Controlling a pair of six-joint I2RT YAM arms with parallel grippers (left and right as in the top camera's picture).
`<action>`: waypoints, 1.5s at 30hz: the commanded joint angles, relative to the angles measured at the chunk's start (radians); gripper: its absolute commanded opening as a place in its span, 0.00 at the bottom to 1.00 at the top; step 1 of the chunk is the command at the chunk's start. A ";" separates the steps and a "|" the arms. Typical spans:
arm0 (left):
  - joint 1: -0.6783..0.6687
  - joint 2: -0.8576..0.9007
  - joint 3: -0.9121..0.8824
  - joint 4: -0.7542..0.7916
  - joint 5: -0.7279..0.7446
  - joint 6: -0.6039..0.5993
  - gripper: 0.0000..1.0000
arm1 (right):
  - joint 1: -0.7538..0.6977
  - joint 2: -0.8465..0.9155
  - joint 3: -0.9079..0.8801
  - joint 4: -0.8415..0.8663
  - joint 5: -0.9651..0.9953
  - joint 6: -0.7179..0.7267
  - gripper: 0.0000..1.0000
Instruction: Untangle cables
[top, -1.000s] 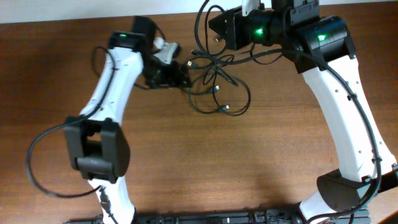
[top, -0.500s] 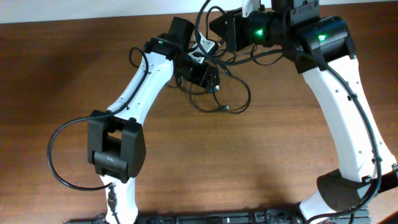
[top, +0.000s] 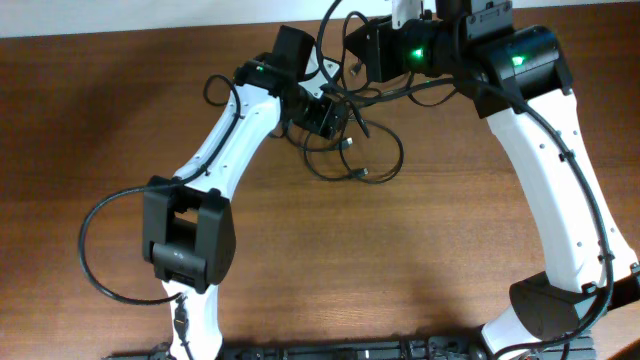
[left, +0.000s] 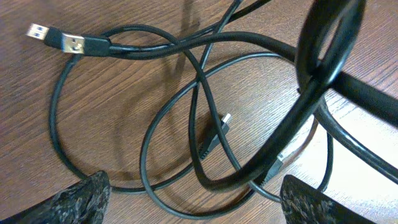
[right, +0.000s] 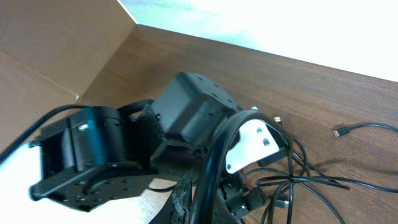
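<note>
The cables (top: 352, 143) are thin black cords with small metal plugs, lying in tangled loops on the wooden table at the far middle. My left gripper (top: 335, 118) is open right over the tangle. In the left wrist view its fingers (left: 196, 193) straddle several loops (left: 198, 74), and a USB plug (left: 74, 43) lies at the upper left. My right gripper (top: 347, 42) is at the table's far edge, shut on a cable strand (right: 211, 168) that rises from the tangle. In the right wrist view its jaws (right: 196, 202) clamp this strand, and loose loops (right: 298, 180) lie beyond.
The brown wooden table (top: 400, 260) spans the view. A loose plug end (right: 339, 132) lies apart on the wood to the right in the right wrist view. The left arm's black wrist body (right: 193, 115) sits close in front of the right gripper.
My left arm has swung right from beside the tangle to directly over it, then settled slightly. The right arm has stayed still, holding its strand.
</note>
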 joint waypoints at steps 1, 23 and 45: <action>-0.034 0.067 0.000 0.004 0.019 -0.003 0.73 | 0.005 -0.039 0.021 0.002 -0.016 -0.011 0.04; 0.298 -0.043 0.002 -0.217 0.016 -0.002 0.00 | -0.235 -0.027 0.016 -0.381 0.670 0.165 0.04; 0.482 -0.042 0.001 -0.315 0.374 0.035 0.00 | -0.565 -0.020 -0.042 -0.486 0.371 0.084 0.04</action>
